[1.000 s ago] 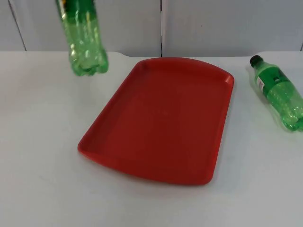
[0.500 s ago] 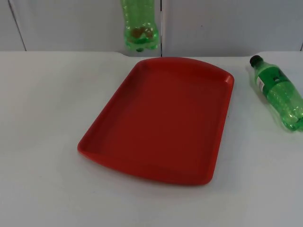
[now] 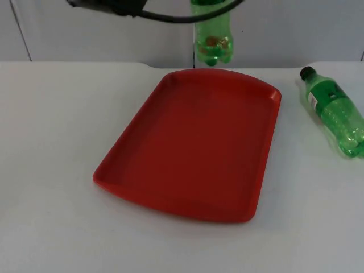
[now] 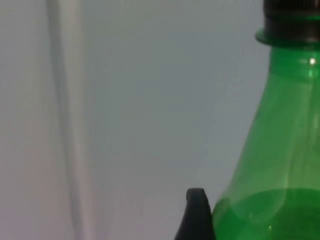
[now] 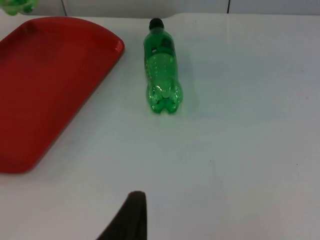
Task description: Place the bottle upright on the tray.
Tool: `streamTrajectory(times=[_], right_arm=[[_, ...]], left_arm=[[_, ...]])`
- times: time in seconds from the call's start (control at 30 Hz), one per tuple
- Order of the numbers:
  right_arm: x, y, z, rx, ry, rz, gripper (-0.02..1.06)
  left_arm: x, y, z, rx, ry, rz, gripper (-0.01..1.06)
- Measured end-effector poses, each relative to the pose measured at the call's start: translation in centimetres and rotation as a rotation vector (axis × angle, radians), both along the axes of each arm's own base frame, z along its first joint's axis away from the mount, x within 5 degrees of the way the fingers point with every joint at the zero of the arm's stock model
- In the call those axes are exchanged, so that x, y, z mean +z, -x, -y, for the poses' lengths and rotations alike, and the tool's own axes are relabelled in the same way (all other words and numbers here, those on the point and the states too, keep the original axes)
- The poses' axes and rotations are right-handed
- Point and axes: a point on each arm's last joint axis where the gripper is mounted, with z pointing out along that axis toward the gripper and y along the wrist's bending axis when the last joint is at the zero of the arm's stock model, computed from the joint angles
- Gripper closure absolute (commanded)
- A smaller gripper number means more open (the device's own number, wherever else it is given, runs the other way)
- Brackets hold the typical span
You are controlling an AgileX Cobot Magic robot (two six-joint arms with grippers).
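A green bottle [image 3: 212, 34] with a black cap hangs upright in the air, above the far edge of the red tray [image 3: 193, 142]. My left gripper [image 4: 255, 227] is shut on it, and one black fingertip [image 4: 196, 215] lies against the bottle's shoulder [image 4: 285, 125]. A second green bottle [image 3: 335, 111] lies on its side on the table to the right of the tray, cap pointing away. The right wrist view has this lying bottle [image 5: 161, 67] beside the tray [image 5: 45, 80]. My right gripper's fingertip [image 5: 131, 215] hovers over bare table short of that bottle; this arm waits.
The grey partition wall [image 3: 284, 28] stands right behind the tray's far edge. White table [image 3: 51, 142] stretches to the left of the tray and in front of it.
The held bottle has travelled to the right, from above the table's far left to above the tray's far edge. The lying bottle and the tray have not moved.
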Motion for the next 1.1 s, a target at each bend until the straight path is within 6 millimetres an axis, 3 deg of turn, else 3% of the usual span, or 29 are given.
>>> streamTrajectory(times=[0.2,0.3,0.53,0.67,1.1], right_arm=[[0.0,0.0,0.0,0.000,0.000,0.000,-0.01],[0.0,0.0,0.0,0.000,0.000,0.000,-0.01],[0.0,0.0,0.0,0.000,0.000,0.000,-0.01],[0.0,0.0,0.0,0.000,0.000,0.000,-0.01],[0.0,0.0,0.0,0.000,0.000,0.000,-0.01]], left_arm=[[-2.2,-0.6,0.4,-0.077,0.048,0.065,1.05],[-4.6,-1.2,0.1,-0.110,0.013,0.098,1.05],[-9.2,-2.5,-1.6,-0.144,-0.046,0.105,1.05],[-10.9,-3.1,-2.8,-0.129,-0.059,0.085,1.05],[-13.4,-3.0,-3.0,-0.174,-0.089,0.077,1.05]])
